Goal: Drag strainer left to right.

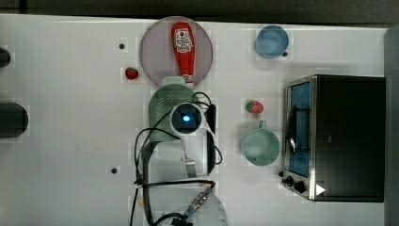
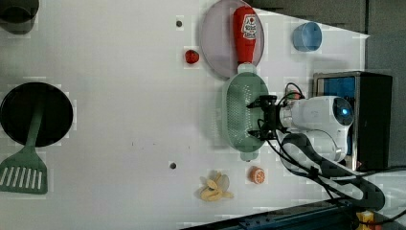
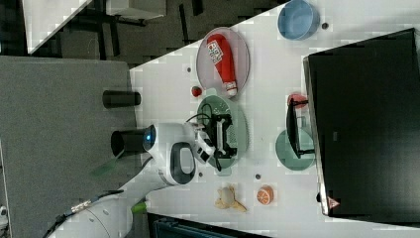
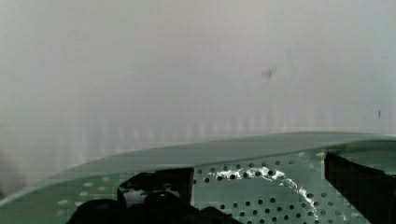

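The strainer (image 1: 162, 107) is a pale mint-green oblong colander, lying mid-table just below the plate in the top view. My gripper (image 2: 253, 118) is lowered into its bowl near the rim on the left view's right, and it is open with the jaws spread wide and nothing between them. The right view shows the gripper (image 3: 229, 135) over the strainer (image 3: 241, 124) as well. In the wrist view both dark fingers (image 4: 159, 189) stand over the perforated floor, with the strainer's far rim (image 4: 261, 151) beyond them.
A grey-lilac plate (image 1: 155, 52) carrying a ketchup bottle (image 1: 183, 44) touches the strainer's far end. On the top view's right are a green mug (image 1: 260, 146), a strawberry (image 1: 254, 107), a toaster oven (image 1: 339, 136) and a blue bowl (image 1: 272, 41). A second strawberry (image 1: 131, 73) lies left of the plate.
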`<state>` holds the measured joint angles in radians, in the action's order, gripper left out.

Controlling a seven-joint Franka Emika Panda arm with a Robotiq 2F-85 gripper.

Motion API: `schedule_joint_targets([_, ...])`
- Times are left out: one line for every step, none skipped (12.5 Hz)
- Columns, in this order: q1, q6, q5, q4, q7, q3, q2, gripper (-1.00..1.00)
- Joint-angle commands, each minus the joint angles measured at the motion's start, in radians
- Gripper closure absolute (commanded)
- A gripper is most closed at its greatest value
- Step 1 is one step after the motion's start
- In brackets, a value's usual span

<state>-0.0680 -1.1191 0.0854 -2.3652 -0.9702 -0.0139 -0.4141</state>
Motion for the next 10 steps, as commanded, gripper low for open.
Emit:
schedule_joint_targets([0.036, 0.017, 0.004, -0.006, 0.12, -0.027, 0.039, -1.0])
schedule_joint_targets([0.039, 0.017, 0.004, -0.006, 0.151, -0.046, 0.038, -1.0])
schedule_joint_targets([0.043, 0.017, 0.004, -0.006, 0.179, -0.066, 0.039, -1.0])
schedule_joint_targets([0.045, 0.013, 0.004, -0.005, 0.199, -0.087, 0.038, -1.0])
schedule_joint_targets([0.046, 0.007, 0.004, -0.005, 0.221, -0.107, 0.038, -1.0])
schedule_joint_targets([0.048, 0.002, 0.004, -0.006, 0.246, -0.122, 0.038, -1.0])
schedule_joint_targets([0.05, 0.001, 0.004, -0.006, 0.26, -0.134, 0.038, -1.0])
schedule_joint_targets([0.051, 0.001, 0.004, -0.006, 0.261, -0.143, 0.038, -1.0])
schedule_joint_targets([0.052, 0.001, 0.004, -0.005, 0.267, -0.144, 0.039, -1.0])
schedule_joint_targets([0.052, -0.001, 0.004, -0.002, 0.302, -0.135, 0.045, -1.0])
